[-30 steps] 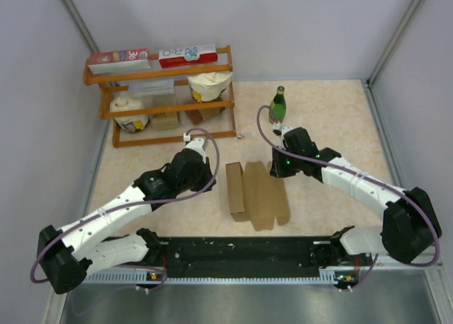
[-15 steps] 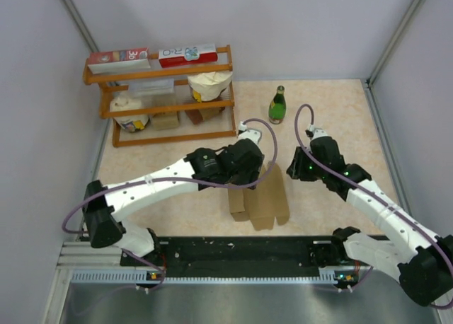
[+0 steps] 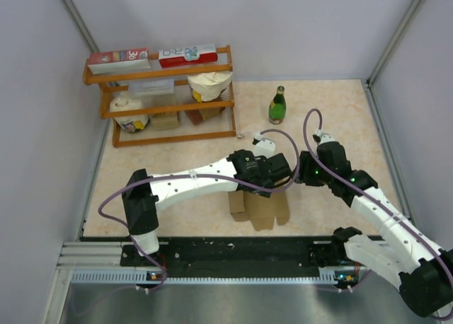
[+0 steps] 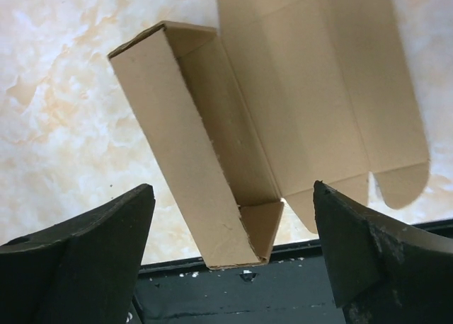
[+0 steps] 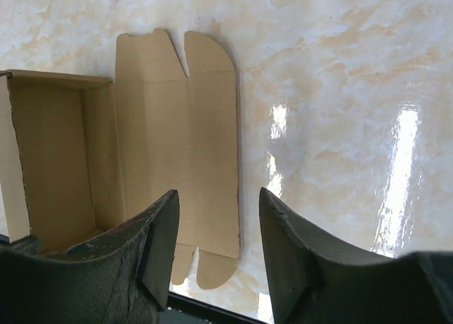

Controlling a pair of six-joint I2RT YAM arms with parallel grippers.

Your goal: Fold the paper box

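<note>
The paper box (image 3: 263, 209) is plain brown card, partly folded, lying near the table's front edge. In the left wrist view, the box (image 4: 212, 140) has one long wall standing up with a small corner flap, and its lid panel lies flat to the right. My left gripper (image 4: 232, 191) hangs over the box's near end, open wide and holding nothing. From above, the left gripper (image 3: 277, 168) covers the box's far part. My right gripper (image 3: 306, 170) sits just right of the box. In its own view the right gripper (image 5: 218, 195) is open above the edge of the box's flat lid (image 5: 177, 126).
A wooden shelf (image 3: 166, 101) with cartons, bags and small boxes stands at the back left. A green bottle (image 3: 277, 105) stands behind the box. A black strip (image 3: 241, 250) runs along the near edge. Grey walls close both sides.
My left arm has swung right, from beside the box to over it, and its jaws have opened wide. The right gripper has drawn back right of the box and opened further.
</note>
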